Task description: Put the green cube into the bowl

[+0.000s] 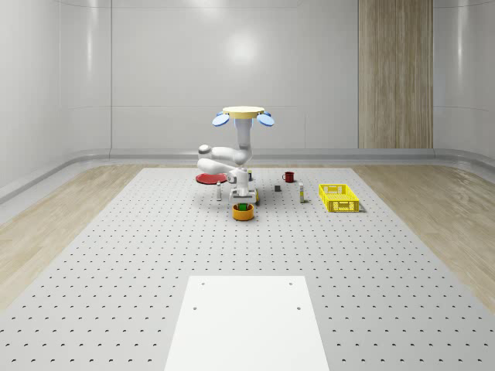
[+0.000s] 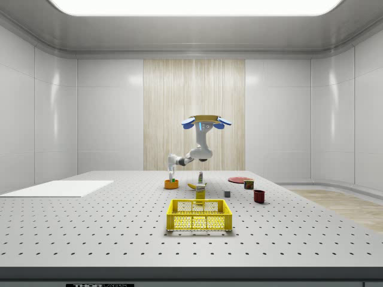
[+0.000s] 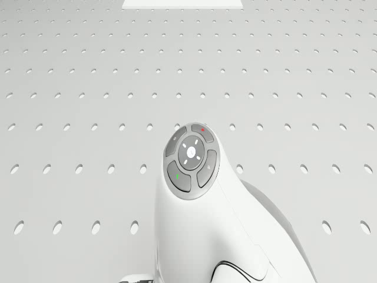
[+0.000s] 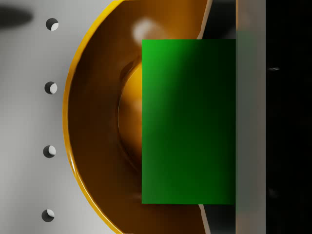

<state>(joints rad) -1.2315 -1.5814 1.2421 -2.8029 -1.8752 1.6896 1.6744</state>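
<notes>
The green cube (image 4: pixel 188 122) is a plain, flat-sided block, bright green along one edge and shaded darker toward the finger (image 4: pixel 250 122) pressed against its side. My gripper (image 1: pixel 244 202) is clamped on it, holding it directly over the orange bowl (image 1: pixel 244 212); in the wrist view the bowl's glossy curved wall (image 4: pixel 92 122) sits right behind the cube. I cannot tell whether the cube touches the bowl's bottom.

Going across the whole-scene view from its left: a red plate (image 1: pixel 209 178) lies flat behind my arm (image 1: pixel 224 161). Next comes the bowl with the cube at its mouth. My drone (image 1: pixel 244 116) hovers above the table (image 1: pixel 116 255), just behind the bowl, with the arm bent down and forward from it. Then a dark red cup (image 1: pixel 288 177) stands farther back. Last is a yellow basket (image 1: pixel 339 198), well apart from the bowl; in the side view its inside (image 2: pixel 199 216) holds nothing I can make out.
</notes>
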